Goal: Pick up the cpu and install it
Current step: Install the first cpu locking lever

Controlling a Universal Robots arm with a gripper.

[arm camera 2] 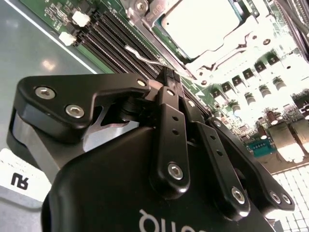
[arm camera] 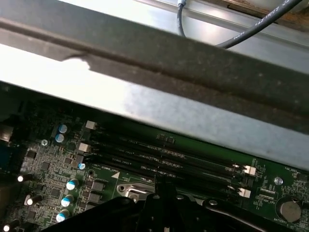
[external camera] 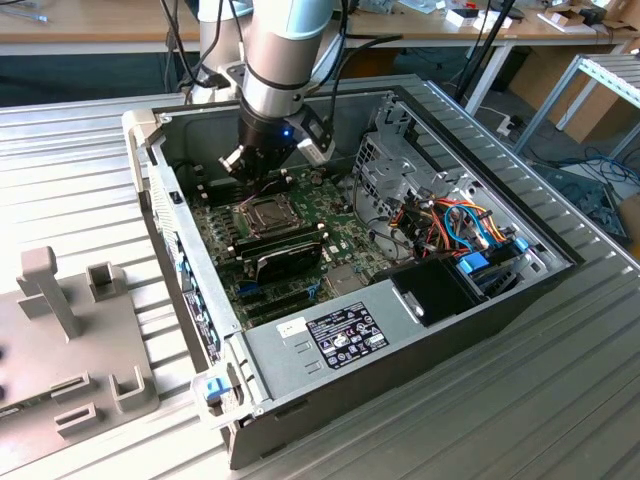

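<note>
"Where is the gripper (external camera: 260, 175)?"

"Upper middle of the exterior view, low over the green motherboard (external camera: 340, 235). In the second wrist view its fingers are pressed together with nothing between them."

"And the cpu (arm camera 2: 200, 24)?"

"Just past the fingertips, flat in the socket (arm camera 2: 212, 62), silvery top up. In the exterior view it sits directly below the gripper, toward frame centre. It's square, so it has no long axis."

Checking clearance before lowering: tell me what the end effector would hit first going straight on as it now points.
Probably the socket frame, at its edge next to the memory slots, rather than the chip itself. The end effector points there, though depth is unclear.
</note>
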